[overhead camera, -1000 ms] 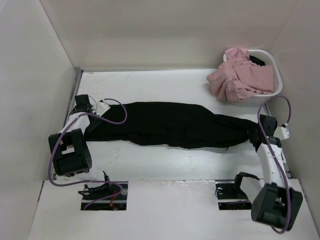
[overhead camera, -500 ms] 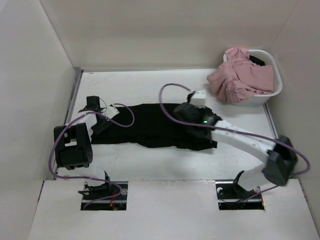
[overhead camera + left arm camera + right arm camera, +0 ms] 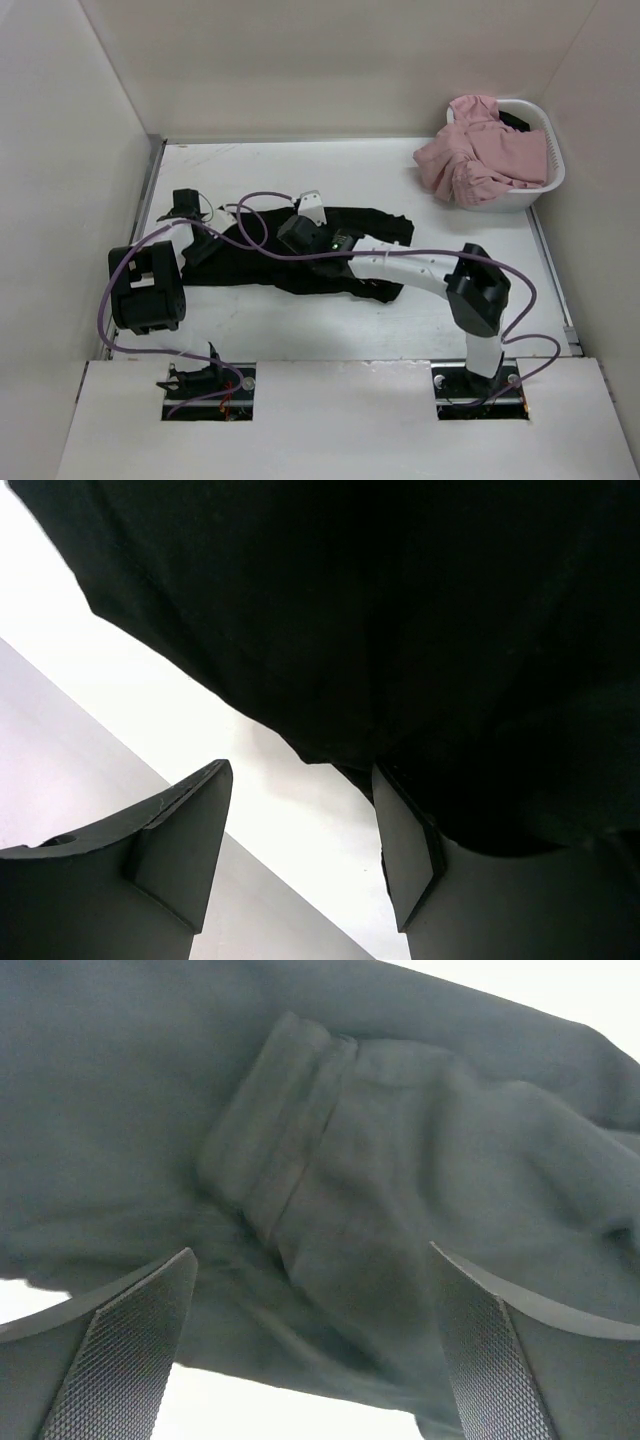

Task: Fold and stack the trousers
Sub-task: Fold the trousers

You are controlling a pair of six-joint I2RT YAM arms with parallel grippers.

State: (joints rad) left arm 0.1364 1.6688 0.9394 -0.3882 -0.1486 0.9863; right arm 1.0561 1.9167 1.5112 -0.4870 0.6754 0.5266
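Top view: one pair of trousers (image 3: 255, 265) bunched centre-left on the desk (image 3: 350, 170), with the right arm (image 3: 400, 265) stretched across them. One basket (image 3: 548, 185) of pink cloth (image 3: 480, 155) sits upper right. Left wrist: left pincer (image 3: 300, 768) half-wide at the cloth's edge, gripping nothing. Right wrist: right pincer (image 3: 310, 1252) wide, just over the folds.

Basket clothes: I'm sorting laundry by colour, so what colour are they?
Pink. The basket clothes show best in the top external view.

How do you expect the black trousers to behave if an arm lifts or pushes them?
The trousers will probably drape limply: they lie in soft folds, one end doubled over. Pushed, they would likely bunch rather than slide whole, as wrinkles already show. The matte cloth looks unlikely to slip when gripped.
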